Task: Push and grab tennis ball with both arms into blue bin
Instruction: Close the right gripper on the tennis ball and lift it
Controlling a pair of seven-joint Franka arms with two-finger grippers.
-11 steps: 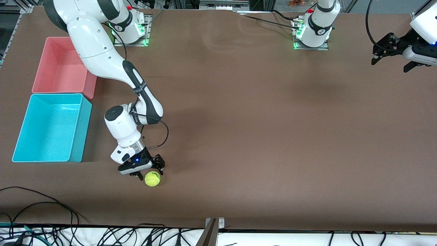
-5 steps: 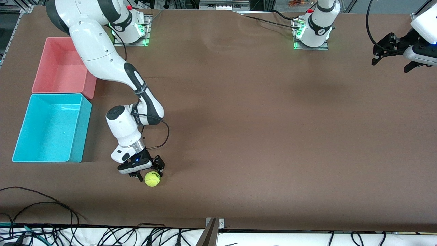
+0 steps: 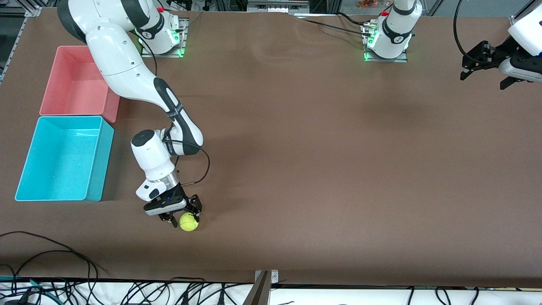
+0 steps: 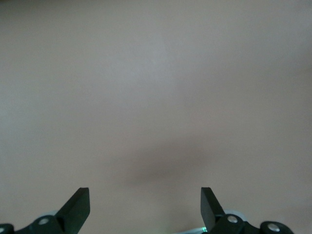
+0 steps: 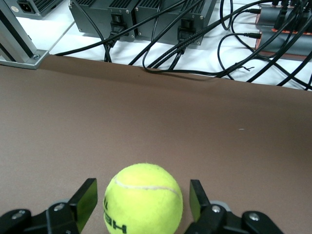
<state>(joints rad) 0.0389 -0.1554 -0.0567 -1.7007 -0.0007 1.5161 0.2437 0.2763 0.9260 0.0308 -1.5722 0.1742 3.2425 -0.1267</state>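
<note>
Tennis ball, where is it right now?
The tennis ball sits on the brown table between the right hand's fingers, nearer the front camera than the blue bin, toward the right arm's end.

Ball (image 3: 189,222): fuzzy felt. Bins, blue (image 3: 25,169) and pink (image 3: 55,76): smooth glossy plastic. Desk (image 3: 317,148): matt brown cloth.

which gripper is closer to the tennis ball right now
Right. The right gripper is down at the tennis ball, one finger on each side of it. The left gripper waits open in the air over the left arm's end of the table.
</note>
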